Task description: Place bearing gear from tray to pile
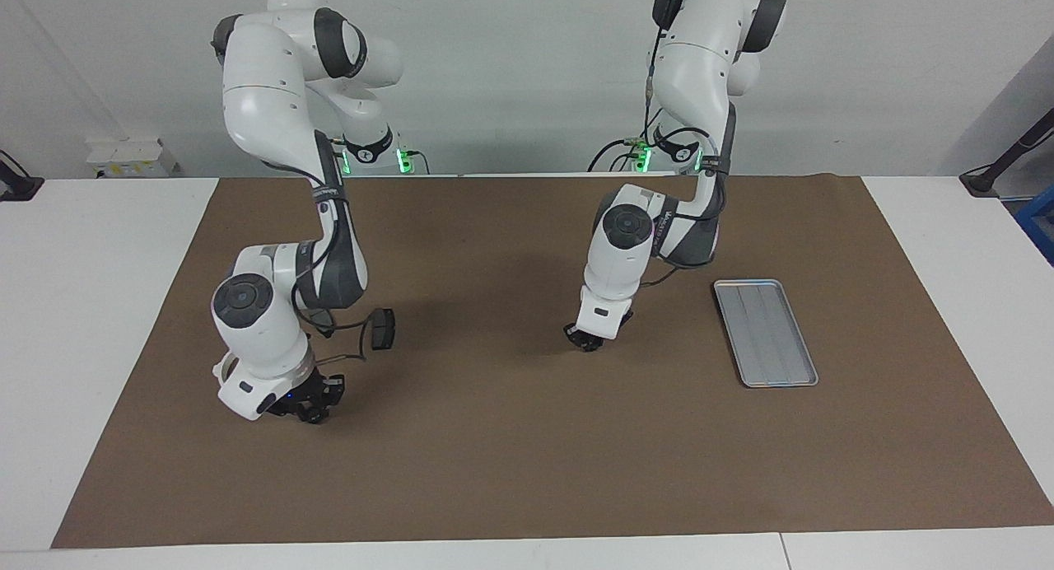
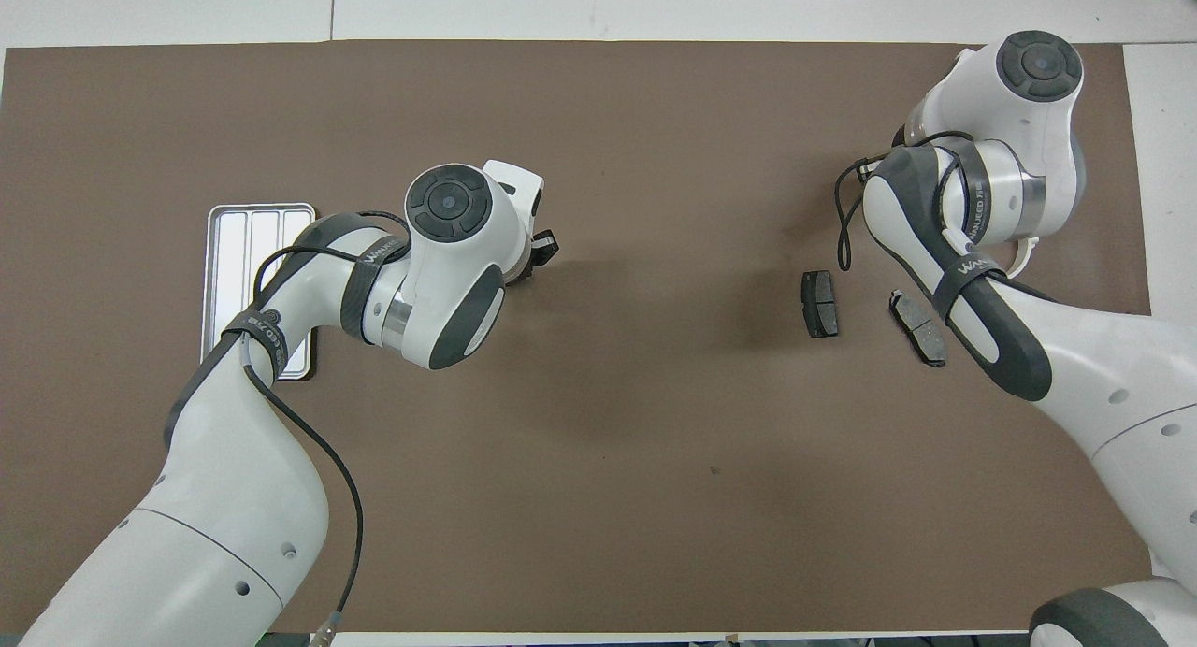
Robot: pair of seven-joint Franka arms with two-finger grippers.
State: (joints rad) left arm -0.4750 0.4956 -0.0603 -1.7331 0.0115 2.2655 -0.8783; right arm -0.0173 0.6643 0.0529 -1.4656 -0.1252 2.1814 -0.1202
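Facing view: left gripper (image 1: pixel 586 342) low on brown mat (image 1: pixel 527 438), grip unreadable, bearing gear unseen, ridged silver-grey metal tray (image 1: pixel 766 333) bare; risk: part dropped short of dark brake-pad pile (image 1: pixel 382 329).

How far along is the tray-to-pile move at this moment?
Done: the tray holds no part. In hand: the left pincer is low over the bare mat, between the tray and the pile, with no gear visible in it. The right pincer is low beside the pile's dark pad. Left: no gear lies by the pile, so delivery is unconfirmed.
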